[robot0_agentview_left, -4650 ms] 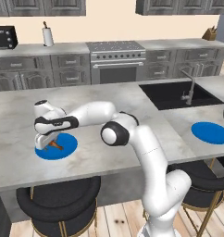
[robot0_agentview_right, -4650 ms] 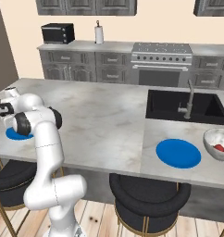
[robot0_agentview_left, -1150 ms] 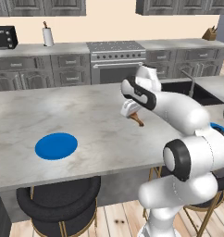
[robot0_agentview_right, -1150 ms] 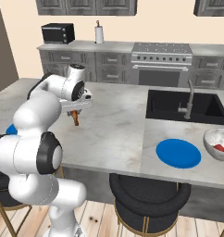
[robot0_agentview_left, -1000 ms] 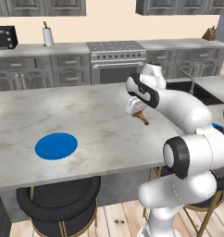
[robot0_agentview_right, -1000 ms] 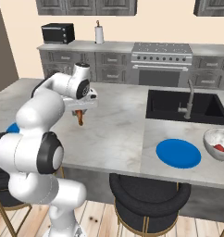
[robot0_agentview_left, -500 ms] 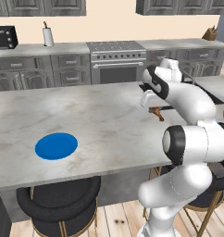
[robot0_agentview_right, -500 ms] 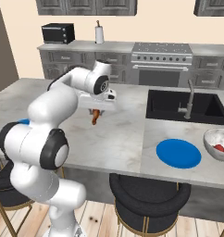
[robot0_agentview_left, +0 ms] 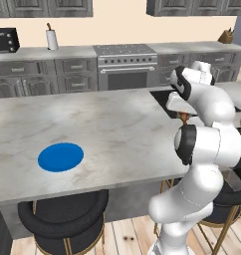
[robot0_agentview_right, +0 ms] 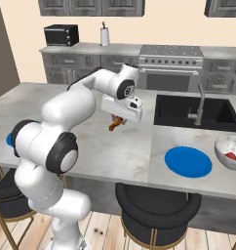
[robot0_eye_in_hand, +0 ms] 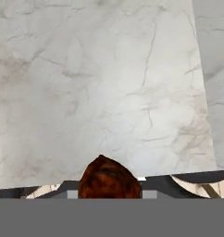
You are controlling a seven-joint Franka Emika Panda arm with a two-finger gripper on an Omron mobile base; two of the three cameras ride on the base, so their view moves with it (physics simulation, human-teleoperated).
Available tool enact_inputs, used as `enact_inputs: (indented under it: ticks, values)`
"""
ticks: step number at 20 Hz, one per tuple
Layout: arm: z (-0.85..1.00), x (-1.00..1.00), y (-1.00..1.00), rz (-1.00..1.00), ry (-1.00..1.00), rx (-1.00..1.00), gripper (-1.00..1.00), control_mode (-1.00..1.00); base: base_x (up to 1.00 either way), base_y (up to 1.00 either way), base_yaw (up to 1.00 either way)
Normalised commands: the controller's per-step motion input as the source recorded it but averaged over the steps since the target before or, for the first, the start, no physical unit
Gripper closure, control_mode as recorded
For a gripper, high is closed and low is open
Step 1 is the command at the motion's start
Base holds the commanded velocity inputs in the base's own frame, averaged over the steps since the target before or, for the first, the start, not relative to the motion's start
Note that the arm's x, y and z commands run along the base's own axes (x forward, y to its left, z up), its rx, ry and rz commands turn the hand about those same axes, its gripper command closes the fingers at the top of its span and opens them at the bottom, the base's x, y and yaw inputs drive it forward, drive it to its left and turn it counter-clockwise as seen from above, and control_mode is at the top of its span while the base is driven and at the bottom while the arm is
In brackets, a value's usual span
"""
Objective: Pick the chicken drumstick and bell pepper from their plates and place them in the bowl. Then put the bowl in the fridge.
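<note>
My gripper (robot0_agentview_right: 118,118) is shut on the chicken drumstick (robot0_agentview_right: 115,125), a brown-orange piece that hangs a little above the marble counter, left of the sink. From the left base view the gripper (robot0_agentview_left: 184,114) and the drumstick (robot0_agentview_left: 184,118) peek out behind my own arm. The hand view has the drumstick's (robot0_eye_in_hand: 109,178) thick end at the bottom, over bare marble. One blue plate (robot0_agentview_left: 60,157) lies bare on the counter's left. Another blue plate (robot0_agentview_right: 188,161) lies bare at the right front. Right of it stands the speckled bowl (robot0_agentview_right: 223,145) with the red bell pepper (robot0_agentview_right: 231,156) inside. The fridge is out of view.
A black sink (robot0_agentview_right: 193,110) with a faucet (robot0_agentview_right: 200,103) is sunk into the counter between my gripper and the bowl. Dark round stools (robot0_agentview_right: 156,206) stand under the counter's front edge. A stove (robot0_agentview_right: 176,61) and grey cabinets line the back wall.
The arm has swung right across the counter with the drumstick held, from over the left blue plate to near the sink's left edge. Plates and bowl stayed put.
</note>
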Motion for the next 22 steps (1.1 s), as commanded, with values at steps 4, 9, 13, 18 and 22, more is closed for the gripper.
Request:
enact_inputs:
  ticks: [4, 9, 13, 18, 22]
  values:
    - [0.0, 0.0, -0.65, -0.41, 0.02, 0.0, 1.0, -1.0, 0.0, 0.0, 0.0]
    - [0.0, 0.02, -0.69, -0.31, 0.05, -0.03, 1.0, -1.0, 0.0, 0.0, 0.0]
    - [0.0, 0.0, -0.74, -0.26, 0.06, -0.08, 1.0, -1.0, 0.0, 0.0, 0.0]
    - [0.0, 0.0, -0.76, -0.24, 0.0, -0.06, 1.0, -1.0, 0.0, 0.0, 0.0]
    - [0.0, 0.0, -0.76, -0.19, 0.0, -0.09, 1.0, -1.0, 0.0, 0.0, 0.0]
